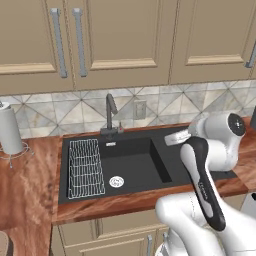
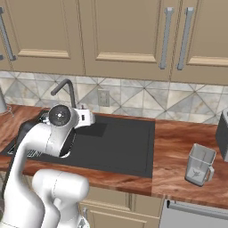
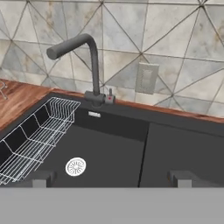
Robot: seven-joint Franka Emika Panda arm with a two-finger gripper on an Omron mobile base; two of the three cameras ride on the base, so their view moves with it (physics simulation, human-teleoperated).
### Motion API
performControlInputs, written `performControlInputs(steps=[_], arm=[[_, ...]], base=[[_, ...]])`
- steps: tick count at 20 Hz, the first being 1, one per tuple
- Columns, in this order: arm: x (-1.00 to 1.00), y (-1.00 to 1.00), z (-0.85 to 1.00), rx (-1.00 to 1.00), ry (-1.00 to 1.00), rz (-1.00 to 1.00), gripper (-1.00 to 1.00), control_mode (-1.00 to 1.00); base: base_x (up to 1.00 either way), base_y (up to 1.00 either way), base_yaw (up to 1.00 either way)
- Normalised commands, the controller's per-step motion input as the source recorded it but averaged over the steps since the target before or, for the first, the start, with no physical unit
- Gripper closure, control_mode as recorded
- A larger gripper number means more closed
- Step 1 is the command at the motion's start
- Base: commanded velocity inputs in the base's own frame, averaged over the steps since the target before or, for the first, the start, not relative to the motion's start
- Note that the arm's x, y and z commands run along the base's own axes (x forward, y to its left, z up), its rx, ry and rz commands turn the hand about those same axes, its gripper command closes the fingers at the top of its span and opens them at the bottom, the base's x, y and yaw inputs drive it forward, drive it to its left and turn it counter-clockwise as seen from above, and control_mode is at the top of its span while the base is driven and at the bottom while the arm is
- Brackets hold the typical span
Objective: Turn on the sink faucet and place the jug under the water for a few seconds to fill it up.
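The dark grey sink faucet (image 3: 92,61) (image 1: 109,114) (image 2: 67,91) stands upright behind the basin, its spout angled to the left in the hand view, with a small lever (image 3: 109,97) at its base. No water stream is in view at the spout. The black sink (image 3: 109,153) (image 1: 137,162) has a round silver drain (image 3: 75,166) (image 1: 116,181) and a flat drainboard (image 2: 127,142). My gripper (image 3: 113,179) hovers open above the sink's front, facing the faucet, with nothing between its fingers. The clear jug (image 2: 200,164) stands upright on the wooden counter to the right of the sink, far from the gripper.
A wire rack (image 1: 86,167) (image 3: 35,135) fills the basin's left side. A white paper-towel roll (image 1: 10,130) stands on the left counter. A wall outlet (image 3: 146,78) sits right of the faucet. A dark appliance (image 2: 222,133) is at the far right.
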Motion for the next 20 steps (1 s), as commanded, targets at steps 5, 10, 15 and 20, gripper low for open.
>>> performControlInputs(steps=[5, 10, 15, 20], arm=[[0.35, 0.14, 0.0, 0.0, -0.1, 0.08, -1.0, -1.0], [0.42, 0.25, 0.0, 0.0, -0.01, 0.1, -1.0, -1.0], [0.37, 0.2, 0.0, 0.0, 0.0, 0.15, -1.0, -1.0], [0.4, 0.22, 0.0, 0.0, 0.0, 0.14, -1.0, -1.0]], base=[[0.0, 0.0, 0.0], [0.0, 0.0, 0.0], [0.0, 0.0, 0.0], [0.0, 0.0, 0.0]])
